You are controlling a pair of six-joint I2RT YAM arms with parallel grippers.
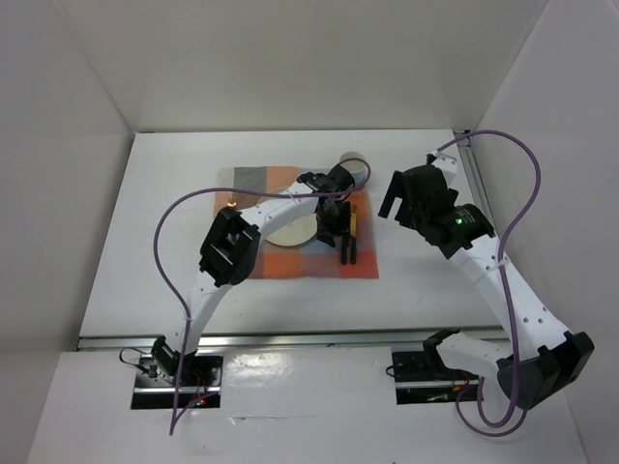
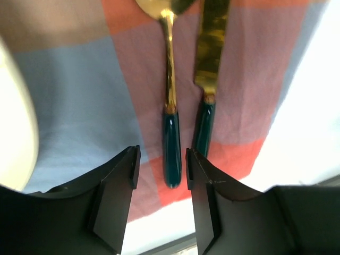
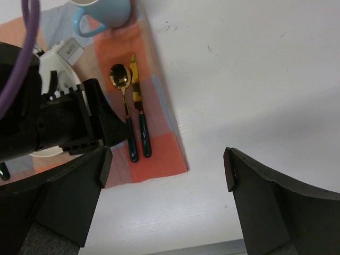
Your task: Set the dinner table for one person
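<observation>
The white dinner table (image 1: 174,213) bears a checked cloth mat (image 1: 300,263). On the mat lie a cream plate (image 1: 290,232), a gold spoon with a dark green handle (image 2: 171,143) and a matching knife (image 2: 204,119), side by side at the mat's right. A light blue mug (image 3: 101,13) stands at the mat's far right corner. My left gripper (image 2: 162,170) is open and empty, hovering above the spoon handle's end. My right gripper (image 3: 164,164) is open wide and empty over bare table right of the mat (image 3: 159,154).
White walls enclose the table at the back and both sides. A metal rail (image 1: 290,340) runs along the near edge. The left arm (image 1: 232,242) stretches over the plate. A purple cable (image 1: 164,261) loops off each arm.
</observation>
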